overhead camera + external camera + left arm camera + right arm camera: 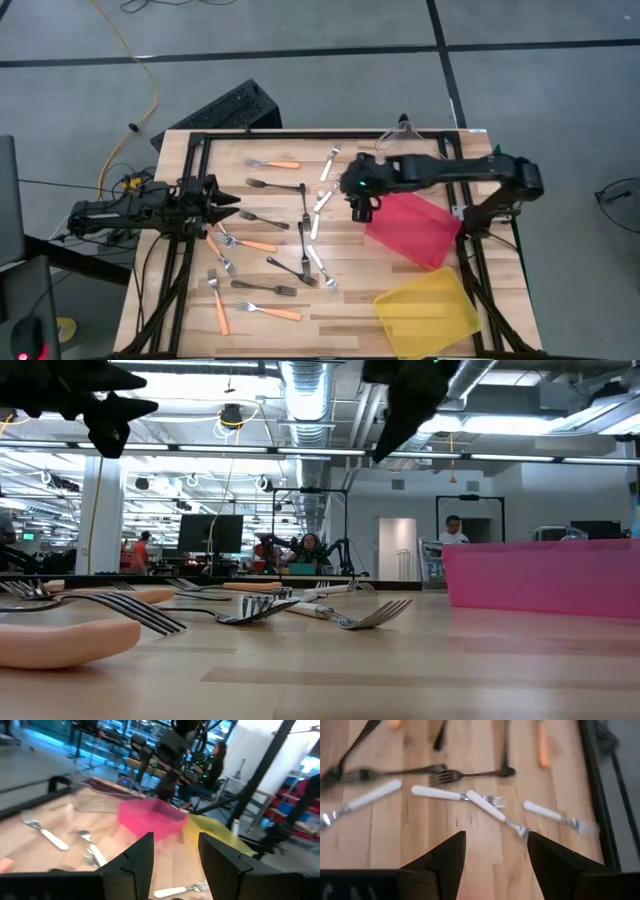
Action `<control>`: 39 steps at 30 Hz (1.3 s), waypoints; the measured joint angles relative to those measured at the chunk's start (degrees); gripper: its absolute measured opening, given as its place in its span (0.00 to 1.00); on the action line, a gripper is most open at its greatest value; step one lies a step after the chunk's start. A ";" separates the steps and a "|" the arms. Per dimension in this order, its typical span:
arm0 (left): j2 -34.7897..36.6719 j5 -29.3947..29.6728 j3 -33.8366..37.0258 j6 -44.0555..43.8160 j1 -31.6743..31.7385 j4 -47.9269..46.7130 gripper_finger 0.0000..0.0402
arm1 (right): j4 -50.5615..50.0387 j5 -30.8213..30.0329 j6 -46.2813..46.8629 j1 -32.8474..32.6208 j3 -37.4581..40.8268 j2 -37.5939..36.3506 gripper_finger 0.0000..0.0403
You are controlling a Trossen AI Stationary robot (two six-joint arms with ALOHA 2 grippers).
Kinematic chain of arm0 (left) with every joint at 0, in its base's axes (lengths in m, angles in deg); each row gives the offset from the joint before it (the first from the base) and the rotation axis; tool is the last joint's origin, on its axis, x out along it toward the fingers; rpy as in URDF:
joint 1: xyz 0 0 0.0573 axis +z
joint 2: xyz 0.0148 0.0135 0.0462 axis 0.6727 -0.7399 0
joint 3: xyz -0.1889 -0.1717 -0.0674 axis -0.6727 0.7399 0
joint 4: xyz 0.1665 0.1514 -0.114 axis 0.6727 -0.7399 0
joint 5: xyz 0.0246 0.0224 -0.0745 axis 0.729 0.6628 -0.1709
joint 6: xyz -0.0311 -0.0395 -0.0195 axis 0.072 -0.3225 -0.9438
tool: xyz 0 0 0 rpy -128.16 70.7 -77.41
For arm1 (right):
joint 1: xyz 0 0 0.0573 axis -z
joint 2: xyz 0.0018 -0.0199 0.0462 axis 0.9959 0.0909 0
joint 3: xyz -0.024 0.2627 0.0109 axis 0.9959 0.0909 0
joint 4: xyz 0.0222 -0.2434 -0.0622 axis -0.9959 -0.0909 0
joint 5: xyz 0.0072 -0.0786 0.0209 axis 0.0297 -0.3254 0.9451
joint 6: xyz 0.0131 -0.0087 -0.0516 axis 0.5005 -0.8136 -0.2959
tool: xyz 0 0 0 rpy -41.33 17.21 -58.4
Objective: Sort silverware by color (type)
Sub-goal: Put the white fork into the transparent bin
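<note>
A: Well, start with the right gripper (361, 207). Where does it sit?

B: It hangs above the middle of the light wooden table (340, 300), just beside the far-left corner of the tilted pink plastic bin (415, 229). Its two dark fingers (447, 857) are spread wide with nothing between them.

A: What lies under it?

B: Several white-handled forks (439, 793) with metal heads, lying flat on the wood, two of them crossing. Beyond those are thin all-black forks (470, 773), also flat.

A: And the left gripper (228, 205)?

B: It is held over the table's left edge, about halfway along it, pointing inward. Its fingers (142, 857) are apart too, and empty.

A: Where is the rest of the silverware?

B: Spread across the left and central part of the table. One orange-handled fork (273, 163) with a metal head lies near the far edge; others lie toward the near-left corner, one of them (268, 311) close to the near edge. Black forks (277, 186) sit among them at the centre, and the white-handled ones run in a loose line from the far edge down past the middle.

A: Any forks in the bins?

B: I see none in the pink one. The flat yellow plastic bin (428, 309) rests at the near-right corner, and I see none in it.
</note>
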 joint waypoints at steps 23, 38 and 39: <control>0.00 4.61 -0.07 1.67 0.00 -0.11 0.35 | 7.83 11.75 -31.19 12.37 -1.59 18.65 0.59; 0.00 6.31 -0.09 1.48 -0.02 -0.85 0.35 | 11.51 13.04 -33.37 14.01 -1.60 26.53 0.59; 0.00 6.32 -0.09 1.48 -0.02 -0.84 0.35 | 11.30 13.04 -33.37 14.30 -1.57 26.54 0.59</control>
